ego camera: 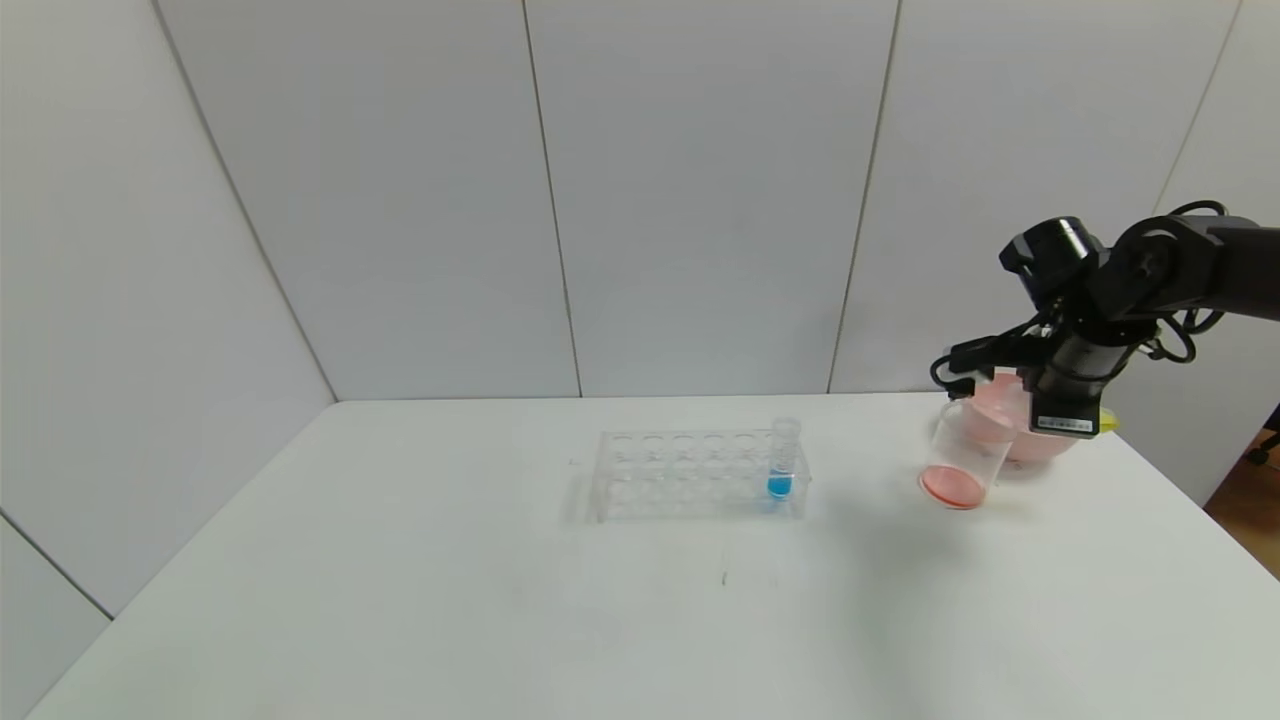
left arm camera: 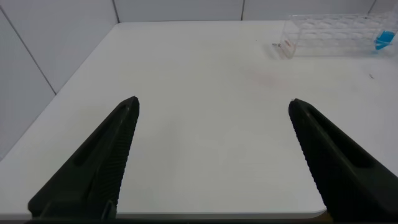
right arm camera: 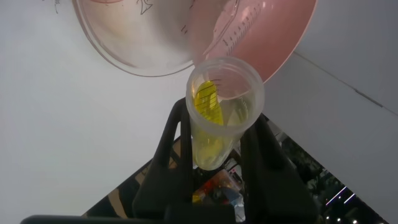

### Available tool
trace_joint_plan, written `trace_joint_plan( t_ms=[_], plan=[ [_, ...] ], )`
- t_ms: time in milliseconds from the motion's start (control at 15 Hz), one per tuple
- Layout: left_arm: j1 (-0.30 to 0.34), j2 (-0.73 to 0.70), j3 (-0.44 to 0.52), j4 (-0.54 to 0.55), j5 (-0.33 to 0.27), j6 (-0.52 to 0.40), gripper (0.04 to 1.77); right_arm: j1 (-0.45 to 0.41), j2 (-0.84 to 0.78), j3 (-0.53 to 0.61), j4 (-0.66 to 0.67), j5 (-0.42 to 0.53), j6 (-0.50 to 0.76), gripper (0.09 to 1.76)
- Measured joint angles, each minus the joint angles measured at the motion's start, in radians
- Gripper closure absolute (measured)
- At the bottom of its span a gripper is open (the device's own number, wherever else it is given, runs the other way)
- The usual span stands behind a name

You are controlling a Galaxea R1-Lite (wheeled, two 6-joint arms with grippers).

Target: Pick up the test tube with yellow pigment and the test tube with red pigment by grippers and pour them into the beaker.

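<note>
Gripping the test tube with yellow pigment [right arm camera: 216, 112], the right gripper [right arm camera: 214, 146] tips it over the beaker [ego camera: 962, 460], which holds red liquid beside the pink bowl [ego camera: 1040, 445]; left gripper [left arm camera: 214, 109] spread apart

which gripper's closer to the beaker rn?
Right. The right gripper, shut on the yellow tube, hangs just above and beside the beaker at the table's right end. The left gripper is open at the table's front edge, out of the head view.

Head view high over table [ego camera: 500, 620]; wrist views close, low.
</note>
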Motion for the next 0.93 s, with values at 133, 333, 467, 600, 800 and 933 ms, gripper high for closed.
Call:
trace_joint_plan(
  t_ms=[133, 333, 467, 600, 800, 933],
  plan=[
    [0.0, 0.0, 0.0, 0.0, 0.0, 0.0, 0.09, 0.005, 0.006, 0.0, 0.0, -0.033, -0.001, 1.35],
    [0.0, 0.0, 0.0, 0.0, 0.0, 0.0, 0.09, 0.016, 0.01, 0.0, -0.004, -0.058, -0.009, 1.35],
    [0.0, 0.0, 0.0, 0.0, 0.0, 0.0, 0.09, 0.017, 0.01, 0.0, -0.011, -0.064, -0.013, 1.35],
    [0.0, 0.0, 0.0, 0.0, 0.0, 0.0, 0.09, 0.017, 0.01, 0.0, -0.04, -0.073, -0.026, 1.35],
    [0.0, 0.0, 0.0, 0.0, 0.0, 0.0, 0.09, 0.021, 0.009, 0.0, -0.052, -0.135, -0.063, 1.35],
    [0.0, 0.0, 0.0, 0.0, 0.0, 0.0, 0.09, 0.025, 0.008, 0.0, -0.052, -0.171, -0.094, 1.35]
  ],
)
